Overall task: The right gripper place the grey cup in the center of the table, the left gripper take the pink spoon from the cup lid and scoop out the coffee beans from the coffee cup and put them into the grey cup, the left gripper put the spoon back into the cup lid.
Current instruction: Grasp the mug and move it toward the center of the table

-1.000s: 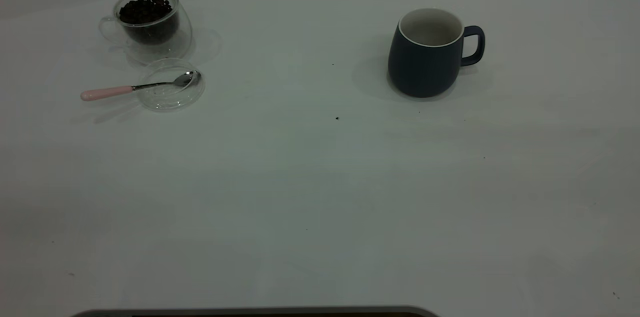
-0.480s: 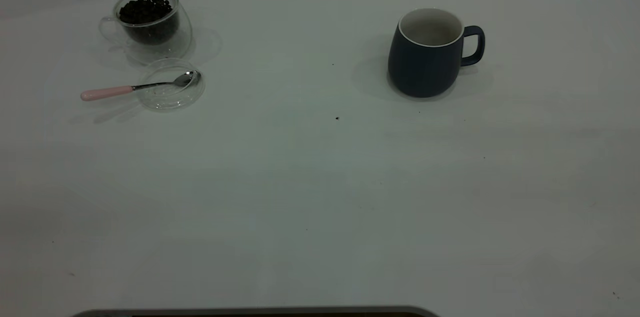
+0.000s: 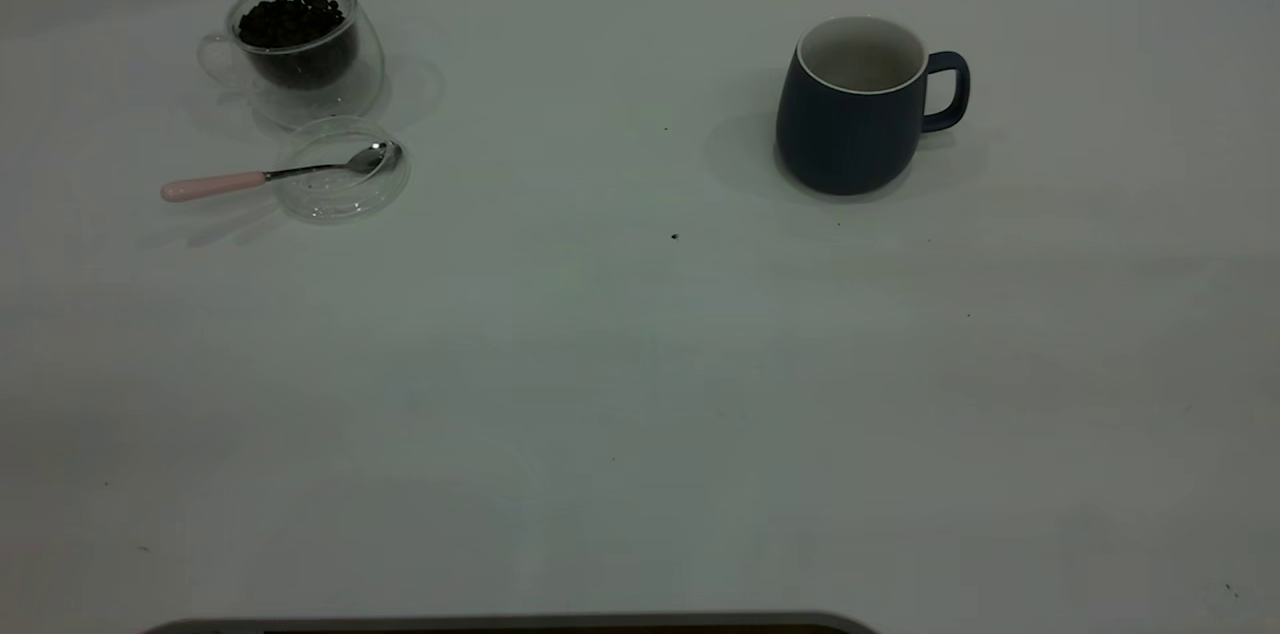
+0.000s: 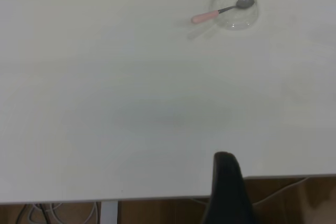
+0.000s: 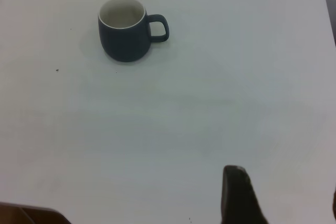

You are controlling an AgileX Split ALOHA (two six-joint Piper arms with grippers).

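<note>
L end effector (image 4: 227,192): at table edge, one finger seen | R end effector (image 5: 239,195): high over table

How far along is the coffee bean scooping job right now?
Nothing looks done yet. The dark grey ceramic cup stands empty at the table's right, not the centre. The pink-handled metal spoon rests in the clear glass lid, beside the glass coffee cup full of beans. Neither gripper is near them. Everything remains: moving the cup, scooping, returning the spoon.

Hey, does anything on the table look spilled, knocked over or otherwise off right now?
Nothing stands out. The grey cup and the coffee cup stand upright, and the pink spoon rests with its bowl in the cup lid.
</note>
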